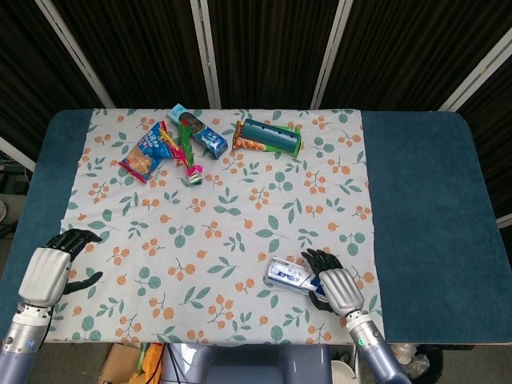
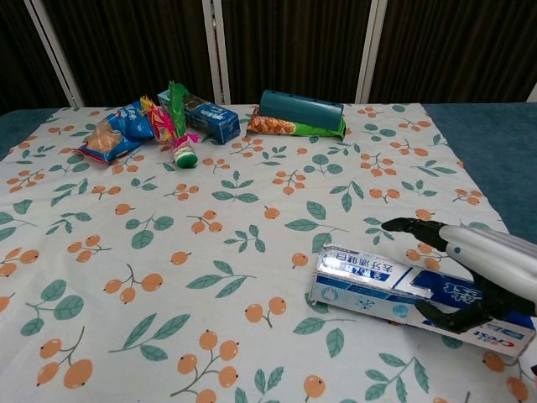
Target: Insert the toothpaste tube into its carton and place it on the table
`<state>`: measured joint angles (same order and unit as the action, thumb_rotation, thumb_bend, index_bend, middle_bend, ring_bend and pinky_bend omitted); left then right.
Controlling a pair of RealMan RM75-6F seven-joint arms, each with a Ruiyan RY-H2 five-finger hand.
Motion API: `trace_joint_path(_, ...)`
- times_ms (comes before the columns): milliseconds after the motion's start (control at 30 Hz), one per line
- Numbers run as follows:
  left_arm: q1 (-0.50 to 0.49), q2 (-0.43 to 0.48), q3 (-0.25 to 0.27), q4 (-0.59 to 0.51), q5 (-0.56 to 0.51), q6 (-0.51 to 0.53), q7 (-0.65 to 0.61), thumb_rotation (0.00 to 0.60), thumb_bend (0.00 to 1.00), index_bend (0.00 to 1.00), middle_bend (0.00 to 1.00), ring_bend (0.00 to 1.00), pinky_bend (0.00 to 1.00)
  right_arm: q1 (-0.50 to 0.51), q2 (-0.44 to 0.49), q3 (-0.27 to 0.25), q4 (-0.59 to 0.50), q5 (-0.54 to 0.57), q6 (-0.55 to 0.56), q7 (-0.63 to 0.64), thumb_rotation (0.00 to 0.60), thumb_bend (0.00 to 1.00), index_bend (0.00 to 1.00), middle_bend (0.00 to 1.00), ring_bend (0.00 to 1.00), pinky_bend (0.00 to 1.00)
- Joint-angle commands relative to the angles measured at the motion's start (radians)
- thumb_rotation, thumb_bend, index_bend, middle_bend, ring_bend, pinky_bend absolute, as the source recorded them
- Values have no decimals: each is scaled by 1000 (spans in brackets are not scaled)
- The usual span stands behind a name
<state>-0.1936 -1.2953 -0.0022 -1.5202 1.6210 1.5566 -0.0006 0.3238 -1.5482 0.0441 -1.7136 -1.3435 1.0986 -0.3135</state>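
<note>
The blue and white toothpaste carton (image 1: pixel 288 274) (image 2: pixel 386 290) lies flat on the floral cloth near the front right, its open end pointing left. My right hand (image 1: pixel 332 284) (image 2: pixel 470 269) is open around the carton's right end, with fingers over the top and the thumb below. No tube shows outside the carton. My left hand (image 1: pixel 52 268) hovers at the front left edge of the cloth, holding nothing, fingers apart. The chest view does not show it.
Along the back of the cloth (image 1: pixel 240 216) lie a blue snack bag (image 1: pixel 144 152), a blue box (image 1: pixel 200 134), a feathery green and pink toy (image 1: pixel 186 156) and a teal tube pack (image 1: pixel 268 136). Bare blue table (image 1: pixel 432 192) flanks the cloth.
</note>
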Motion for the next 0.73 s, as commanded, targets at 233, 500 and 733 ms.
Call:
trace_joint_path(233, 13, 79, 15, -87, -63, -71, 46, 600, 36, 201, 140, 110, 174, -49, 271, -25, -149, -71, 110, 5, 600, 419, 0, 57, 0, 67)
trace_joint_path(500, 44, 157, 44, -146, -83, -85, 95, 600, 26, 96, 27, 18, 66, -157, 448, -105, -78, -197, 265, 110, 600, 419, 0, 6, 0, 8)
trace_joint_path(733, 62, 176, 41, -163, -114, -91, 153, 600, 9, 18, 0, 0, 0, -233, 462, -129, 8, -263, 384, 116, 600, 418, 0, 0, 0, 0)
